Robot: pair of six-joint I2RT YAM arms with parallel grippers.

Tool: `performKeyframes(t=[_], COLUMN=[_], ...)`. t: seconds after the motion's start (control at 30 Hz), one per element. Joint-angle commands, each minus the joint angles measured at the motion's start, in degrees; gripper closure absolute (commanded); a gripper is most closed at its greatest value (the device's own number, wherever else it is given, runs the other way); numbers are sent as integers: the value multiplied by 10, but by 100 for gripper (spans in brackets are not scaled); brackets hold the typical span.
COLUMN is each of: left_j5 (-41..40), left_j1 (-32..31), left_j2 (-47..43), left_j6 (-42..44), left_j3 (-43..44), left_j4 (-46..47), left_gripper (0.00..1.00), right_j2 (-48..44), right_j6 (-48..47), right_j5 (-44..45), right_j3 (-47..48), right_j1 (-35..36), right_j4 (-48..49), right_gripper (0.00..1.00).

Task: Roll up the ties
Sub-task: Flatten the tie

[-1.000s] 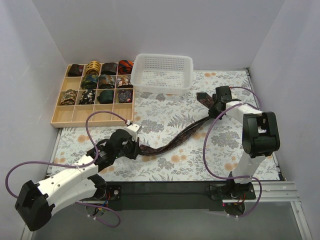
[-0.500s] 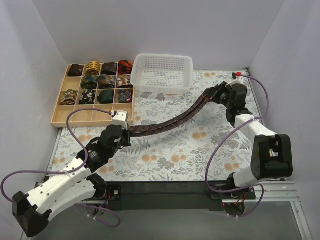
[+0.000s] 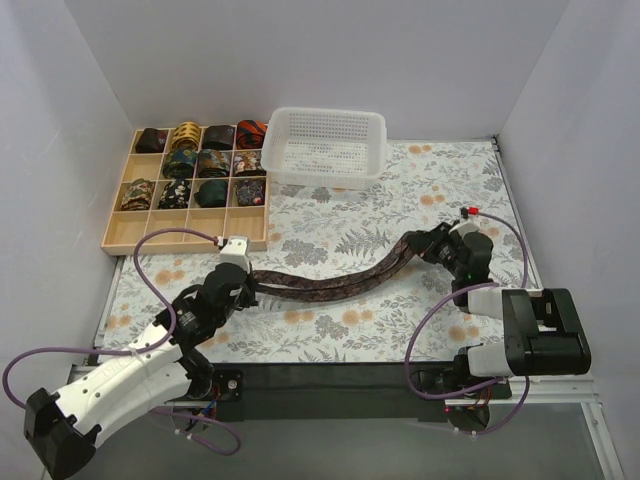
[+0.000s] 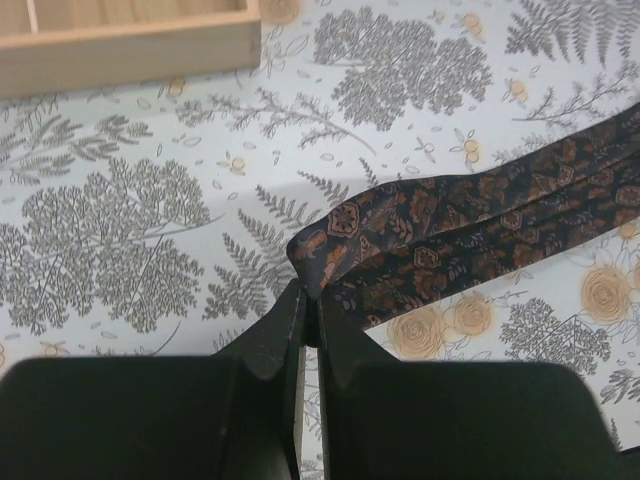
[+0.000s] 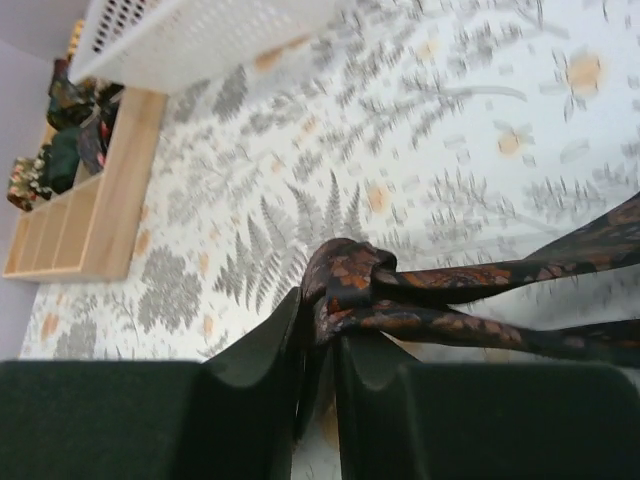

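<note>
Tie (image 5: 345, 272) end pinched in my end effector (image 5: 318, 315), over the flowered table (image 5: 480, 110).
My two dark fingers are pressed together on a bunched fold of the dark brown tie with its orange-red print. From the pinch, two strands run off to the right edge, one above the other and slightly apart. Behind them spreads the table's grey fern-and-blossom cloth. The white mesh basket (image 5: 200, 35) sits at the top left. The wooden tray (image 5: 125, 200) lies just below it along the left edge, with rolled ties (image 5: 72, 130) in its far compartments.
</note>
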Motion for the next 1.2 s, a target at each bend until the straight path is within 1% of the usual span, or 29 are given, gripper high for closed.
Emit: performKeyframes(t=[0.0, 0.03, 0.07, 0.1, 0.13, 0.17, 0.2, 0.23, 0.27, 0.3, 0.33, 0.37, 0.4, 0.47, 0.5, 0.53, 0.6, 0.63, 0.7, 0.77, 0.83, 0.9, 0.93, 1.0, 1.1, 1.17], left_j5=[-20, -20, -21, -25, -35, -42, -52, -59, -70, -74, -77, -80, -81, -84, -87, -89, -102, -105, -108, -105, -100, -99, -101, -106, -116, -121], left_j1=[0, -1, -1, -1, -1, -1, -1, 0, -1, -1, -1, -1, -1, -1, 0, -1, -1, -1, -1, -1, -1, -1, 0, -1, -1, 0], left_j2=[-28, -34, -36, -38, -41, -43, -46, -49, -59, -66, -73, -83, -89, -96, -97, -98, -100, -101, -105, -104, -100, -98, -95, -91, -78, -66], left_j6=[-44, -46, -47, -48, -51, -55, -58, -62, -66, -67, -69, -76, -78, -90, -94, -98, -111, -112, -117, -119, -127, -137, -145, -152, -168, -171], left_j3=[-9, -10, -10, -9, -9, -5, -3, -2, -3, -6, -9, -12, -19, -25, -25, -24, -16, -15, -15, -16, -17, -18, -21, -20, -16, -17], left_j4=[-31, -32, -35, -38, -44, -60, -70, -78, -90, -93, -94, -96, -96, -97, -102, -110, -125, -134, -138, -134, -136, -142, -146, -148, -155, -143], left_gripper=[100, 100, 100, 100, 100, 100, 100, 100, 100, 100, 100, 100, 100, 100, 100, 100, 100, 100, 100, 100, 100, 100, 100, 100, 100, 100], right_j2=[-42, -55, -90, -112, -135, -184, -208, -232, -274, -292, -318, -324, -326, -303, -287, -250, -215, -186, -145, -121, -84, -60, -37, -13, 47, 74], right_j6=[-15, -19, -21, -21, -25, -27, -27, -28, -28, -35, -42, -46, -54, -78, -84, -93, -106, -108, -95, -88, -93, -92, -92, -81, -60, -43], right_j5=[13, 38, 54, 72, 116, 143, 167, 214, 231, 239, 261, 275, 278, 262, 250, 222, 209, 203, 202, 194, 166, 166, 162, 159, 142, 126], right_j3=[-42, -65, -74, -85, -90, -95, -95, -92, -79, -74, -66, -59, -44, -27, -1, 12, 41, 64, 89, 100, 112, 116, 116, 121, 138, 150], right_j1=[-1, -1, -1, -1, -1, -1, -2, -2, -2, -3, -2, -5, -8, -27, -42, -49, -59, -59, -60, -61, -61, -61, -62, -66, -80, -96], right_j4=[43, 12, -10, -63, -100, -139, -211, -252, -293, -323, -378, -403, -429, -442, -454, -455, -463, -462, -461, -461, -453, -444, -436, -422, -402, -385], right_gripper=[78, 77, 73, 70, 68, 61, 58, 55, 46, 42, 36, 26, 25, 25, 26, 28, 32, 37, 39, 40, 40, 41, 43, 44, 45, 45])
